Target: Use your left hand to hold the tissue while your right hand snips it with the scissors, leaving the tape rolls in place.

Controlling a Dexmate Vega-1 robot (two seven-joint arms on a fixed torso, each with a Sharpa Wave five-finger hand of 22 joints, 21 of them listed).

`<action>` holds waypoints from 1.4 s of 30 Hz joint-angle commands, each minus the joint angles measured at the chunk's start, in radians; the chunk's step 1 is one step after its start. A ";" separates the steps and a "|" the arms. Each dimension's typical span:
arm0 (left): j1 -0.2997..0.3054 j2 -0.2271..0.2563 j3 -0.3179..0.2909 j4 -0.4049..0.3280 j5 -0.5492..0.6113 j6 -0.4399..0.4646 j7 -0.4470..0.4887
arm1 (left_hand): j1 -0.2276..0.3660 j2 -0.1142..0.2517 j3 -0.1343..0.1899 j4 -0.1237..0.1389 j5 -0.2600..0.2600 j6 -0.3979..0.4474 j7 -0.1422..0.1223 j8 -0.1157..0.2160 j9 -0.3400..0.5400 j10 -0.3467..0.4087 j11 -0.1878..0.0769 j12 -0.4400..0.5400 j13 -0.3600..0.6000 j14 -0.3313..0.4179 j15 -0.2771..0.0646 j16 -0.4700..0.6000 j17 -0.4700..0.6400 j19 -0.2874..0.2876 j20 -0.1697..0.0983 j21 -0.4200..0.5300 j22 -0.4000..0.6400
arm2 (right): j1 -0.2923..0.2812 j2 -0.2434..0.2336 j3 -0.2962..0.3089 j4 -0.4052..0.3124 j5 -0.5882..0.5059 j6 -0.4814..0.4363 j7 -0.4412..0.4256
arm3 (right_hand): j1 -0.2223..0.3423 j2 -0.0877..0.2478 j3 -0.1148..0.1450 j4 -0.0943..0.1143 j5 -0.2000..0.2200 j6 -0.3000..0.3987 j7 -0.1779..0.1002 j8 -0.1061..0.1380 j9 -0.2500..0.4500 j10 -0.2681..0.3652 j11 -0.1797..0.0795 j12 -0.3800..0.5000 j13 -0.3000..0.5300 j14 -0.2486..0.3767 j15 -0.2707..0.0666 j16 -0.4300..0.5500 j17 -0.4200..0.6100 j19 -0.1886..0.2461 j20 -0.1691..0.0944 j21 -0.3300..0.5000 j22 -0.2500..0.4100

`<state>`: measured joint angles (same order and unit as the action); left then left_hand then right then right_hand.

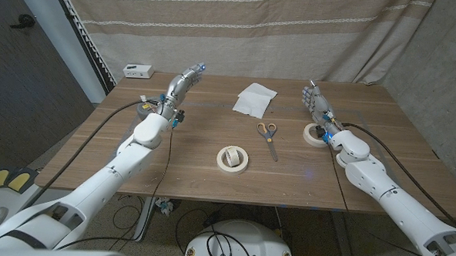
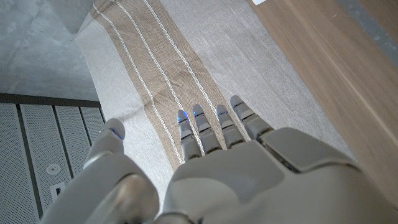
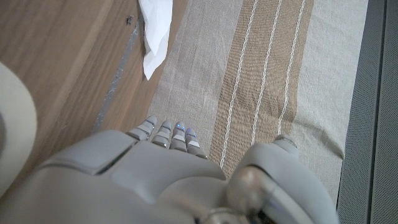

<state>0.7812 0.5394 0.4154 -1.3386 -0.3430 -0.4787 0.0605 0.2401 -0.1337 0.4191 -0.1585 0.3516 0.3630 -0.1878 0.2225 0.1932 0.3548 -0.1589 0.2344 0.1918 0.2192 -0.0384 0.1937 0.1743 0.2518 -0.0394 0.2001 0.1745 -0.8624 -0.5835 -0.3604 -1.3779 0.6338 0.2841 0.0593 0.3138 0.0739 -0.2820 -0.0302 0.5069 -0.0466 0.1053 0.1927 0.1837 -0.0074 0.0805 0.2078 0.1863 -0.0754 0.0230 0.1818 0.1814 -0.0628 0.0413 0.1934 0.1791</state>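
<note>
From the head camera I see my left hand point(image 1: 182, 85) in the upper left of the frame, raised over the table point(image 1: 203, 169), fingers stretched out toward the curtain point(image 1: 240, 28) and holding nothing. In its wrist camera the fingers point(image 2: 214, 127) lie straight and close side by side, with the thumb set off to one side, apart from them.

My right hand point(image 1: 316, 103) is in the upper right of the head frame, fingers extended and bare of any load; its wrist camera shows the fingers point(image 3: 168, 134) straight and packed together, thumb apart.

The tissue point(image 1: 254, 100) lies flat at the upper middle of the head frame, near the table's far edge, between the two hands and touching neither. The scissors point(image 1: 268, 137) lie just below it, slightly right of centre, handles toward the tissue, blades pointing down the frame.

One tape roll point(image 1: 232, 158) sits at the centre of the frame, left of the scissor blades. A second roll point(image 1: 315, 135) lies at the right, just below my right hand; I cannot tell whether the wrist touches it.

A white box point(image 1: 138, 70) sits at the table's upper left corner.
</note>
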 commanded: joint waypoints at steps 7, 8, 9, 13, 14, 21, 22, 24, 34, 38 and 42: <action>-0.075 0.022 0.050 0.025 0.233 -0.044 0.082 | 0.018 -0.007 0.004 0.000 0.013 0.020 -0.007 0.010 0.001 0.017 -0.003 0.002 0.003 0.011 -0.155 0.002 0.003 0.008 -0.069 0.004 0.001 | 0.001 -0.029 0.001 -0.029 -0.003 -0.057 -0.007 | 0.015 -0.002 -0.004 -0.006 0.007 -0.001 0.000 0.003 0.002 -0.003 0.001 0.004 0.003 -0.014 -0.002 0.003 0.002 -0.006 0.007 0.000 0.003; -0.080 0.029 0.055 0.020 0.256 -0.040 0.085 | 0.020 -0.007 0.004 0.000 0.014 0.020 -0.007 0.009 0.001 0.016 -0.003 0.001 0.003 0.007 -0.156 0.000 0.003 0.007 -0.071 0.003 0.001 | 0.003 -0.039 -0.002 -0.033 -0.008 -0.064 -0.001 | 0.016 -0.002 -0.004 -0.006 0.007 -0.001 0.000 0.003 0.002 -0.004 0.001 0.004 0.003 -0.014 -0.003 0.003 0.002 -0.006 0.006 0.001 0.003; -0.085 0.037 0.058 0.014 0.275 -0.035 0.087 | 0.020 -0.007 0.004 0.000 0.015 0.018 -0.007 0.008 0.001 0.015 -0.004 0.000 0.003 0.004 -0.156 -0.001 0.003 0.006 -0.071 0.003 0.001 | 0.003 -0.041 -0.001 -0.036 -0.008 -0.068 -0.002 | 0.016 -0.002 -0.004 -0.006 0.007 -0.001 0.000 0.002 0.002 -0.003 0.001 0.004 0.003 -0.014 -0.002 0.002 0.002 -0.005 0.006 0.001 0.003; -0.099 0.060 0.069 -0.001 0.332 -0.030 0.093 | 0.024 -0.009 0.005 -0.001 0.017 0.017 -0.010 0.006 0.001 0.011 -0.004 -0.003 0.003 -0.003 -0.158 -0.005 0.003 0.003 -0.074 0.001 0.001 | 0.002 -0.033 0.004 -0.034 -0.004 -0.054 -0.005 | 0.017 -0.002 -0.004 -0.007 0.007 -0.003 0.000 0.002 0.001 -0.005 0.002 0.003 0.003 -0.016 -0.002 0.002 0.002 -0.006 0.005 0.001 0.003; -0.104 0.062 0.071 0.003 0.342 -0.037 0.094 | 0.025 -0.009 0.005 -0.001 0.018 0.016 -0.010 0.006 0.001 0.010 -0.004 -0.004 0.003 -0.003 -0.158 -0.005 0.003 0.002 -0.074 0.000 0.001 | 0.003 -0.034 0.003 -0.032 -0.009 -0.051 -0.006 | 0.018 -0.002 -0.004 -0.007 0.007 -0.002 0.000 0.002 0.001 -0.004 0.003 0.004 0.003 -0.015 -0.002 0.002 0.002 -0.006 0.005 0.001 0.003; -0.135 0.090 0.090 0.021 0.409 -0.065 0.086 | 0.035 -0.008 0.008 -0.004 0.023 0.016 -0.015 0.004 0.001 0.005 -0.008 -0.008 0.003 -0.009 -0.164 -0.008 0.003 0.000 -0.081 -0.002 0.001 | 0.004 -0.020 0.001 -0.027 -0.019 -0.037 -0.024 | 0.020 -0.002 -0.004 -0.008 0.007 -0.004 0.000 0.002 0.001 -0.009 0.002 0.002 0.003 -0.019 -0.002 0.001 0.002 -0.008 0.005 0.001 0.003; -0.136 0.103 0.091 0.011 0.435 -0.064 0.090 | 0.037 -0.007 0.009 -0.004 0.024 0.016 -0.015 0.003 0.001 0.004 -0.009 -0.008 0.003 -0.009 -0.166 -0.008 0.003 0.001 -0.082 -0.002 0.001 | 0.005 -0.016 0.000 -0.024 -0.018 -0.036 -0.026 | 0.021 -0.002 -0.004 -0.008 0.007 -0.005 0.001 0.001 0.001 -0.010 0.002 0.002 0.003 -0.021 -0.001 0.001 0.002 -0.008 0.005 0.001 0.003; -0.134 0.115 0.089 -0.001 0.451 -0.062 0.093 | 0.042 -0.007 0.011 -0.006 0.026 0.018 -0.014 0.003 0.001 0.003 -0.011 -0.009 0.003 -0.011 -0.167 -0.008 0.003 0.000 -0.082 -0.002 0.001 | 0.006 -0.014 -0.002 -0.022 -0.022 -0.034 -0.027 | 0.021 -0.002 -0.003 -0.009 0.007 -0.006 0.002 0.001 0.001 -0.011 0.002 0.002 0.003 -0.022 -0.002 0.000 0.002 -0.009 0.004 0.000 0.003; -0.106 0.144 0.079 -0.053 0.484 -0.058 0.108 | 0.057 -0.007 0.015 -0.008 0.032 0.029 -0.017 0.005 0.001 0.010 -0.015 -0.009 0.003 -0.013 -0.171 -0.009 0.003 -0.001 -0.087 -0.004 0.000 | -0.004 -0.044 -0.009 -0.037 -0.022 -0.054 0.005 | 0.025 0.007 -0.001 -0.009 0.005 -0.032 0.000 -0.007 0.002 -0.048 0.004 -0.008 0.003 -0.075 0.008 -0.010 0.002 -0.053 -0.004 -0.009 0.004; -0.109 0.150 0.079 -0.066 0.519 -0.062 0.120 | 0.080 -0.004 0.024 -0.007 0.043 0.046 -0.015 0.006 0.002 0.072 -0.028 0.012 0.007 -0.005 -0.175 -0.005 0.003 -0.001 -0.095 -0.005 0.001 | -0.005 -0.056 -0.008 -0.042 -0.028 -0.046 0.016 | 0.026 0.011 -0.001 -0.008 0.004 -0.056 0.000 -0.012 0.002 -0.075 0.007 -0.015 0.003 -0.095 0.010 -0.010 0.002 -0.071 -0.004 -0.011 0.004; -0.115 0.153 0.078 -0.070 0.548 -0.072 0.135 | 0.087 -0.003 0.026 -0.006 0.047 0.060 -0.015 0.009 0.002 0.094 -0.034 0.020 0.009 0.002 -0.177 -0.004 0.004 0.000 -0.102 -0.005 0.001 | -0.009 -0.059 -0.003 -0.044 -0.022 -0.046 0.018 | 0.025 0.013 0.000 -0.007 0.004 -0.062 0.000 -0.012 0.002 -0.081 0.006 -0.016 0.003 -0.100 0.012 -0.010 0.002 -0.075 -0.004 -0.011 0.004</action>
<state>0.6674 0.6627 0.4953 -1.3669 0.1318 -0.5403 0.1691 0.3125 -0.1376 0.4356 -0.1669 0.3895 0.4111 -0.2001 0.2304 0.1930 0.4323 -0.1901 0.2473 0.1980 0.2130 -0.0394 0.1848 0.1743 0.2517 -0.0394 0.1959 0.1722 -0.8654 -0.6207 -0.3648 -1.4119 0.6157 0.2436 0.0469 0.3295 0.0792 -0.2816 -0.0381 0.5069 -0.0989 0.1073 0.1809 0.1836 -0.0756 0.0839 0.1920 0.1864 -0.1649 0.0302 0.1738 0.1816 -0.1289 0.0359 0.1844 0.1790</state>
